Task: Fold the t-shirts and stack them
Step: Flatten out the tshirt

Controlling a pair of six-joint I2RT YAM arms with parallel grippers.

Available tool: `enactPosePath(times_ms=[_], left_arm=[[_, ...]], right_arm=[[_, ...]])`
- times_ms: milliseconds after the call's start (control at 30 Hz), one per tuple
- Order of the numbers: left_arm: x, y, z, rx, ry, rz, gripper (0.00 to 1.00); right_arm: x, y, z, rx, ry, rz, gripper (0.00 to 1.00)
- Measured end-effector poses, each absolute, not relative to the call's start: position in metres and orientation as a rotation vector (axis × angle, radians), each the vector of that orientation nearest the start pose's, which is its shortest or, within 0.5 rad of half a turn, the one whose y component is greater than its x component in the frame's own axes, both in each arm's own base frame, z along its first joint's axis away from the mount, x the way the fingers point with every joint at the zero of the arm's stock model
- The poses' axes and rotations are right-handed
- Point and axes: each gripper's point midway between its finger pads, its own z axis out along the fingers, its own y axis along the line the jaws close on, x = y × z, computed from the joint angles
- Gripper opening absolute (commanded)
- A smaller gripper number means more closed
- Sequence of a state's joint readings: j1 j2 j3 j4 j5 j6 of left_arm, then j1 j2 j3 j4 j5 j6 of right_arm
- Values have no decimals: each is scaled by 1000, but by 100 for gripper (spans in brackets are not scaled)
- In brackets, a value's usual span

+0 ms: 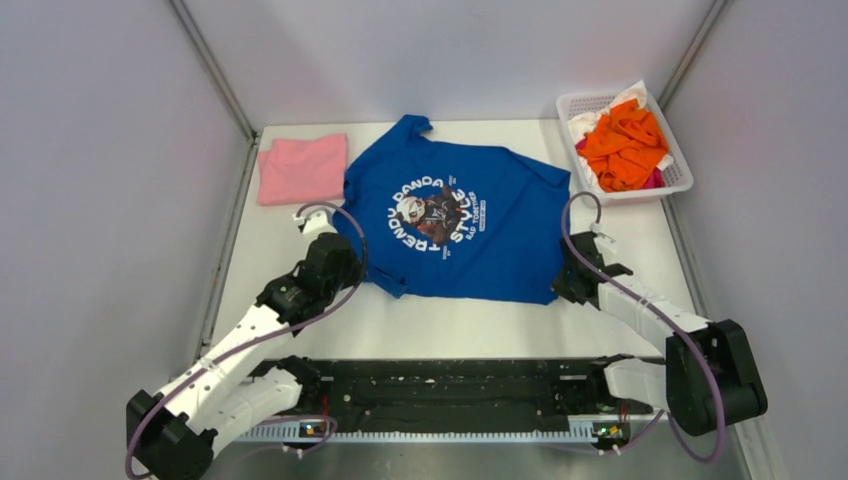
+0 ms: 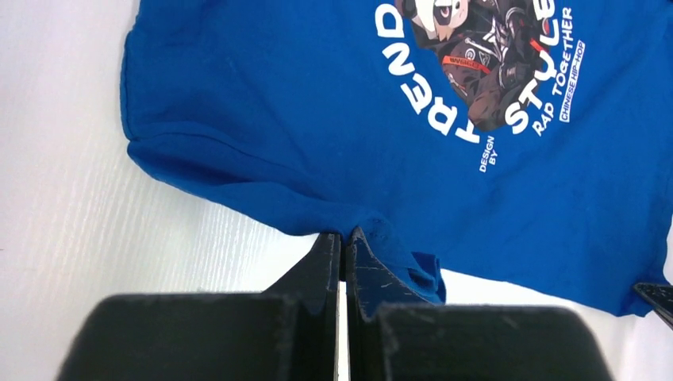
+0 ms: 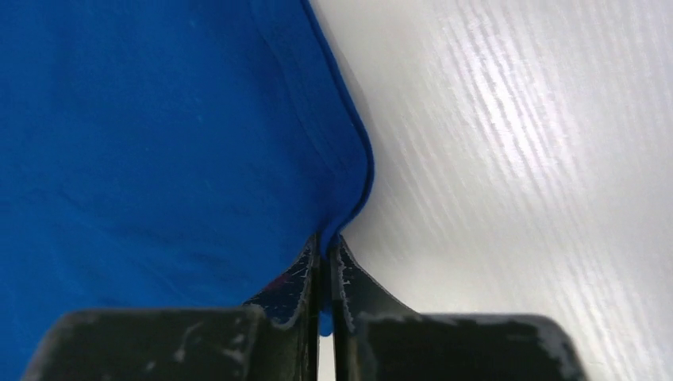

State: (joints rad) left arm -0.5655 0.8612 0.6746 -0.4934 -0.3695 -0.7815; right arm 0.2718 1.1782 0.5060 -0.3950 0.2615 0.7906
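White lattice basket at the table's far-right corner

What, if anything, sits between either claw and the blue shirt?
Nothing visible. The left claw and right claw are each shut on an edge of the royal blue printed cloth t-shirt.

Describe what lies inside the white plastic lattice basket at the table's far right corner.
Crumpled orange t-shirts fill the white plastic lattice basket, with white cloth at the far end and a magenta sliver near the front. Anything beneath them is covered.
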Motion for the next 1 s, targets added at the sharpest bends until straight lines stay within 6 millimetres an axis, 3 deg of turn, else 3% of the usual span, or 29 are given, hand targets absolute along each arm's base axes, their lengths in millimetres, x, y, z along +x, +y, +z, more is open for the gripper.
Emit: enactPosePath(times_ms=[167,233,300,400,467,600,667,767,867,1000], left_arm=[[256,-114,159,-439,2139,-325,0],[261,-113,172,-437,2106,-322,0],[269,-111,200,-429,2039,-323,0],[276,-109,251,-403,1912,-357,0],[277,-105,292,-380,1812,-380,0],[269,-90,379,-338,1598,-404,0],[261,-84,420,-302,1506,-414,0],[244,-77,480,-237,1388,-440,0],[221,-70,537,-173,1273,-473,0],[181,-61,597,-87,1129,-528,0]], right_arm=[[245,53,21,740,2461,65,0],[251,52,31,737,2436,63,0],[265,51,55,727,2367,79,0],[290,48,112,702,2212,112,0],[303,45,163,681,2090,139,0],[308,38,256,641,1876,201,0],[302,34,303,616,1776,233,0],[288,29,357,579,1673,262,0],[271,27,403,533,1600,293,0],[243,26,456,457,1521,344,0]])
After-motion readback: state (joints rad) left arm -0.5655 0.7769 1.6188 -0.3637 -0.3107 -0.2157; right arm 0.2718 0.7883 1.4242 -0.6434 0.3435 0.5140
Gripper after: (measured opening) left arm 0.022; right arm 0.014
